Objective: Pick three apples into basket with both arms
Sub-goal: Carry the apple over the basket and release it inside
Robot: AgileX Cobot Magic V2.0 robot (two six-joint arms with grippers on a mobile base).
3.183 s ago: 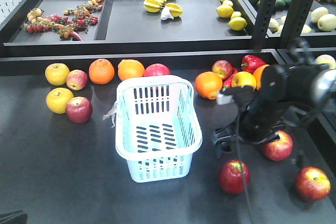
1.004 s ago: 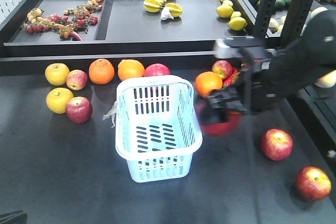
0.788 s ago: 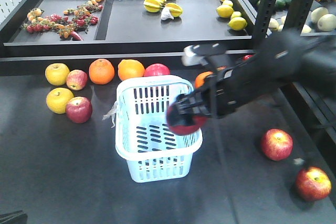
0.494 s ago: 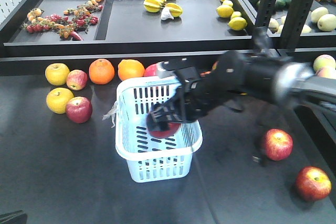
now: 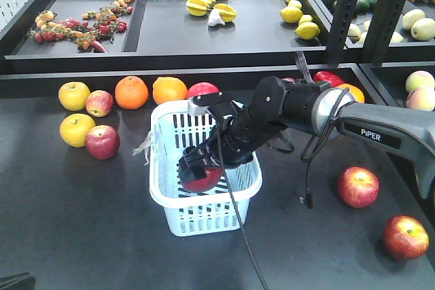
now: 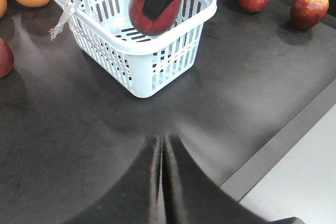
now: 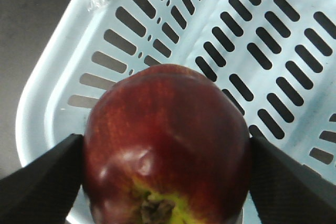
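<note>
The pale blue basket [image 5: 163, 191] stands mid-table; it also shows in the left wrist view [image 6: 173, 61] and the right wrist view [image 7: 63, 77]. My right gripper [image 5: 202, 171] is shut on a dark red apple [image 5: 204, 180] and holds it inside the basket, just above the slotted base. The apple fills the right wrist view [image 7: 165, 140] between the two fingers [image 7: 39, 179], and shows in the left wrist view [image 6: 155, 9]. Two more red apples [image 5: 358, 187] [image 5: 404, 237] lie on the table at the right. My left gripper [image 6: 161, 142] is shut and empty, in front of the basket.
Oranges [image 5: 131, 92], yellow fruits [image 5: 73, 95] and other apples [image 5: 102, 141] lie behind and left of the basket. A raised shelf edge [image 5: 136, 76] runs behind them. Black posts [image 5: 346, 11] stand at the right. The table's front edge [image 6: 283, 140] shows at the left wrist's lower right.
My right arm picked the dark red apple from the table at the right, carried it left over the basket rim and lowered it inside the basket.
</note>
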